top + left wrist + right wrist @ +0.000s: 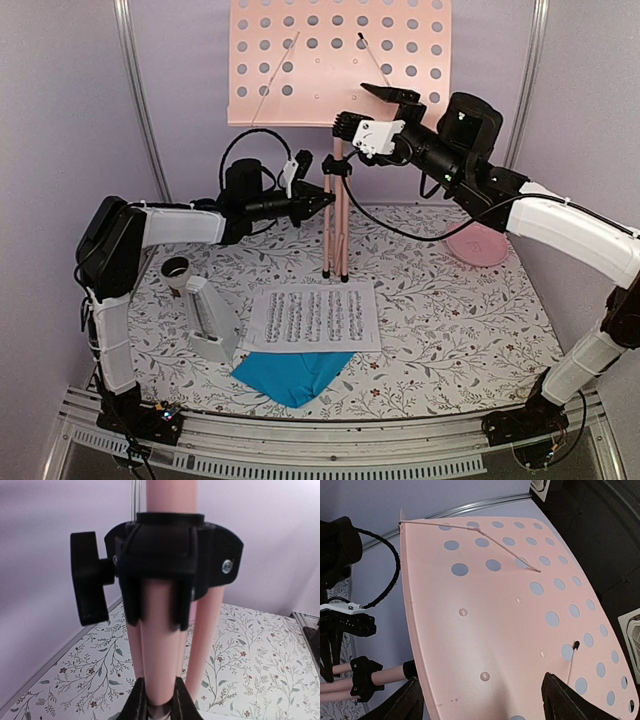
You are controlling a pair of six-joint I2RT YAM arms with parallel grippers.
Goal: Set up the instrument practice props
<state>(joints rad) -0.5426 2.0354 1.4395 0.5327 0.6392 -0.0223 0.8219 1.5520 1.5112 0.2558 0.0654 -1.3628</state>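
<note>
1. At the near left, the metronome [208,325] stands upright on the table [450,320], just beside the pale cup.

2. The left gripper [318,203] reaches in from the left to the music stand [338,215], which stands upright at far centre. In the left wrist view, its fingertips [137,702] press against both sides of one pink tube just below the black collar [165,545]. We judge the jaws closed on the stand.

3. The white sheet [312,317] lies flat near the stand's feet, long axis left to right. It overlaps the blue sheet [295,375], which shows only at its near edge.

4. The tray [340,60] sits on top of the stand, long axis left to right, its face towards the arms. The right gripper [375,115] hangs at the tray's lower edge. In the right wrist view, its fingers [410,702] are spread wide with nothing held, and the tray face lies directly ahead.

5. We judge the right arm the nearer one for any move at the tray, since the left is occupied steadying the stand.

6. Limits of view:
- The tray's top is cut off by the frame.
- The fold of the stand's legs hides how many feet touch the table.
- The pink plate [478,245] at the far right is partly covered by the right arm.
</note>
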